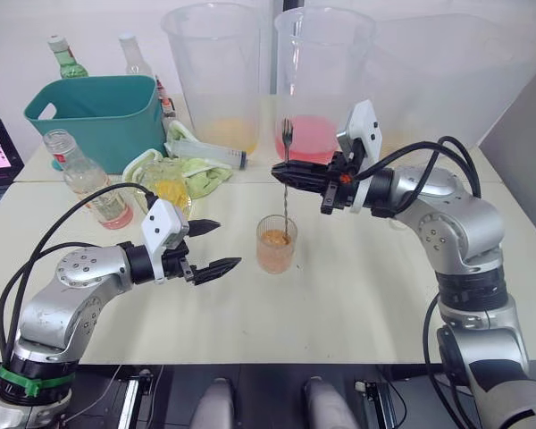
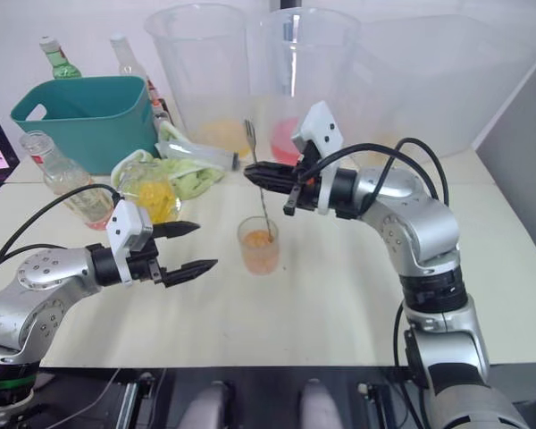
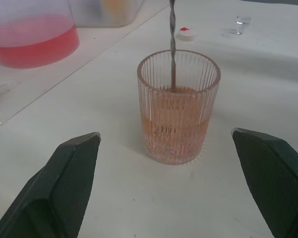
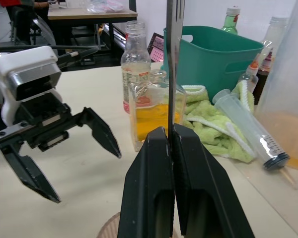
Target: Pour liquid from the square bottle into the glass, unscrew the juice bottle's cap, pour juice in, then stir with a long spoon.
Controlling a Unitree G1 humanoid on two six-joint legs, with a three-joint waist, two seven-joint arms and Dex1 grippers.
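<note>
The glass (image 1: 276, 244) stands mid-table, about half full of orange-pink liquid. The long spoon (image 1: 286, 201) hangs upright with its lower end in the glass, and my right gripper (image 1: 280, 172) is shut on its shaft well above the rim. My left gripper (image 1: 226, 243) is open, level with the glass and a little to its left, with nothing between its fingers. At the left stand the square bottle (image 1: 168, 189) with yellow liquid and the uncapped juice bottle (image 1: 85, 177), with a little juice at its bottom. The cap (image 3: 187, 32) lies on the table beyond the glass.
A teal basket (image 1: 98, 112) with bottles behind it stands at the back left. Two huge clear buckets (image 1: 216, 71) (image 1: 322, 80) stand at the back, one holding pink liquid. A green cloth (image 1: 201, 174) and a syringe (image 1: 210, 154) lie beside the square bottle.
</note>
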